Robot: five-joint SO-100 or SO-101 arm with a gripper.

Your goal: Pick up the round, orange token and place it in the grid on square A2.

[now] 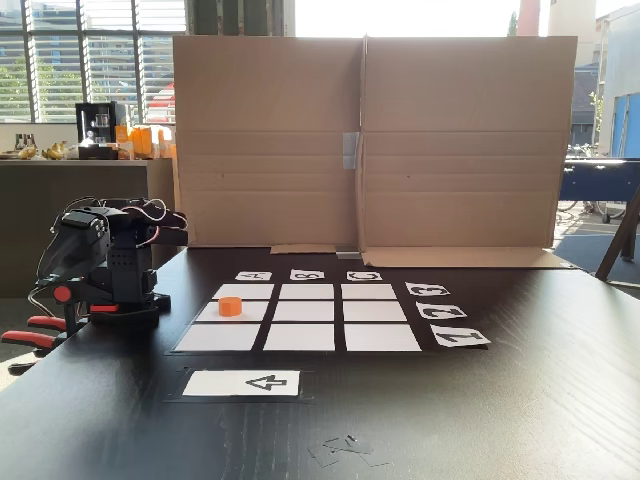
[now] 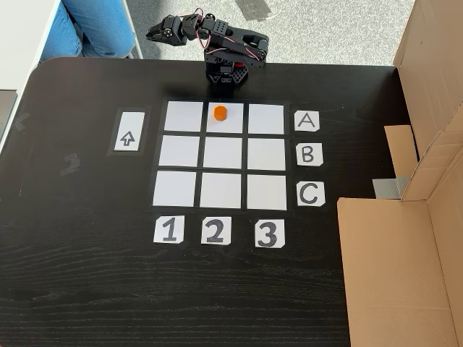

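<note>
Your token point(image 2: 220, 112) is sitting upright on square A2 point(image 2: 225, 123), the middle cell of the grid's point(image 2: 223, 190) row beside the A label point(image 2: 307, 121) and in line with the 2 label point(image 2: 215, 230); in that fixed view it is resting toward the cell's top edge, nearer the arm. In the other fixed view you are seeing the same token point(image 1: 230, 306) lying in the middle cell of the left column, close to that cell's left side, with the grid point(image 1: 300, 337) spreading out to its right. Your arm point(image 2: 230, 52) is standing folded at the table's point(image 2: 87, 275) far edge just beyond the grid, and its gripper point(image 2: 160, 32) is pointing away from the token, out past the table edge and well apart from it. The gripper is clenched, and it is gripping nothing that you can see. The white card with the black arrow point(image 2: 128, 131) is lying beside the grid on the side opposite the letters. Cardboard panels point(image 1: 370, 140) are standing along one table edge, and a person's legs in jeans point(image 2: 90, 29) are showing beyond the far corner.
</note>
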